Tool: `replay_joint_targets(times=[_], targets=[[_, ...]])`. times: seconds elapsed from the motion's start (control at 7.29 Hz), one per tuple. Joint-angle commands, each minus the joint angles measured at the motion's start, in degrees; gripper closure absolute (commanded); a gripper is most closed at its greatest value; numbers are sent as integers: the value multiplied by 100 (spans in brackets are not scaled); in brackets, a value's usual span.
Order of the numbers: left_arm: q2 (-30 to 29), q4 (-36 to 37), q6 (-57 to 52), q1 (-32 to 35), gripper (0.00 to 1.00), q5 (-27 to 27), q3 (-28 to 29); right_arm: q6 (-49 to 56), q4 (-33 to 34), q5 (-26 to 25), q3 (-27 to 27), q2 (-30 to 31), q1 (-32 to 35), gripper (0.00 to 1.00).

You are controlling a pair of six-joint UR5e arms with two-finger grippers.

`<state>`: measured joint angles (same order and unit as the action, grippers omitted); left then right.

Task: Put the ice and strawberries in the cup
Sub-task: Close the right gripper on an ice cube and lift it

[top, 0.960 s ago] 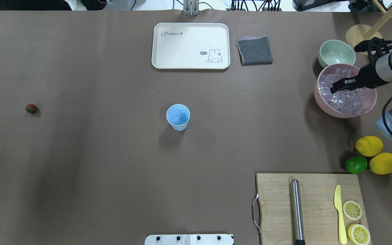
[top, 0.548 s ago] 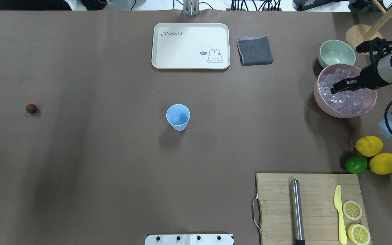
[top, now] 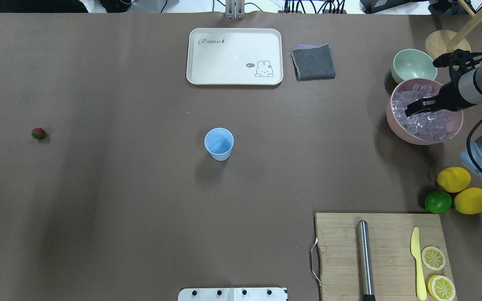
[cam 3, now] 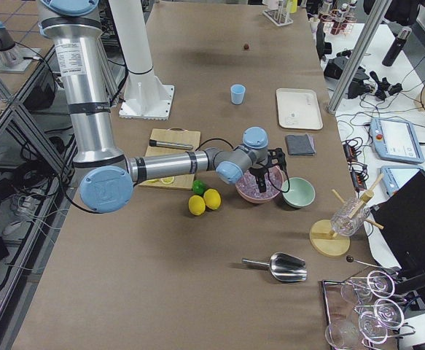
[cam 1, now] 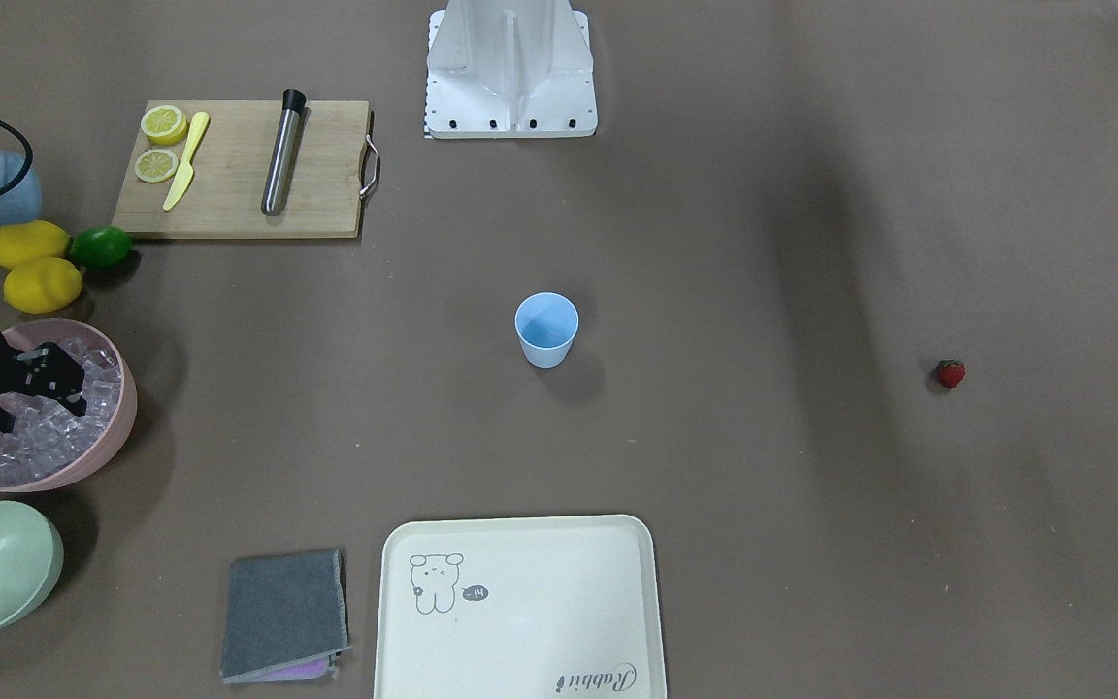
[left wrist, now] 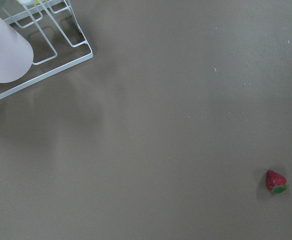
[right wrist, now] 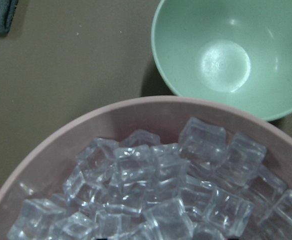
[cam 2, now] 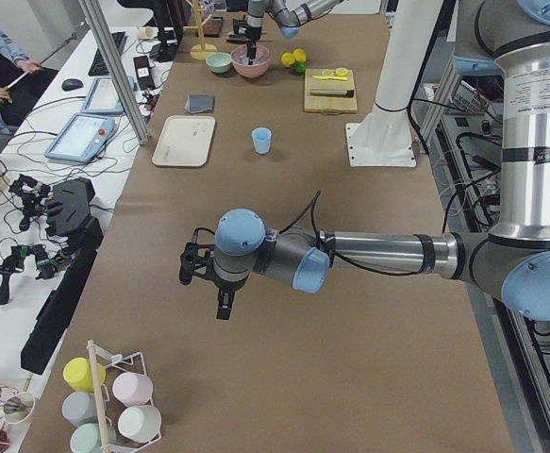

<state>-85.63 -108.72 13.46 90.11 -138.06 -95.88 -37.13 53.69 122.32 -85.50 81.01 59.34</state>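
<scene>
The light blue cup [top: 219, 143] stands upright mid-table, also in the front view [cam 1: 546, 330]. The strawberry [top: 38, 133] lies alone far on the left side; it also shows in the left wrist view [left wrist: 276, 181]. The ice [top: 427, 121] fills a pink bowl [top: 391, 121] at the right. My right gripper [top: 410, 109] hangs just over the ice [cam 1: 35, 437] with its jaws apart and empty; its wrist view shows the cubes [right wrist: 151, 190] close below. My left gripper [cam 2: 204, 283] shows only in the left side view, well short of the strawberry; I cannot tell whether it is open.
A pale green bowl [top: 412, 67] sits just beyond the pink bowl. Two lemons [top: 454, 179] and a lime [top: 437, 202] lie near the right arm. A cutting board [top: 383, 255] holds a steel rod, knife and lemon slices. A white tray [top: 234, 56] and grey cloth [top: 313, 62] lie at the far side.
The right arm's wrist has shifted slightly toward the left and the near side, and the gripper has sunk a little closer to the ice. The cup and the strawberry have not moved.
</scene>
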Motion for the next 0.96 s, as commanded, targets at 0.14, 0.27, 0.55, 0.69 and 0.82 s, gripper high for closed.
replay_joint_targets(times=[0.14,0.27,0.55,0.69,0.82], targets=[[2,0,-10,6,2,7,8,-40,-8,-94,-2,-24,-45,21],[2,-9,-10,-3,2,16,8,-40,1,-85,-28,-24,-45,26],[46,-9,-19,-3,2,16,8,-40,1,-76,-54,-15,-45,32],[46,-9,-19,-3,2,16,8,-48,1,-42,-72,-15,-19,33],[55,-61,-1,-3,2,25,8,-48,1,-32,-72,-15,7,35]])
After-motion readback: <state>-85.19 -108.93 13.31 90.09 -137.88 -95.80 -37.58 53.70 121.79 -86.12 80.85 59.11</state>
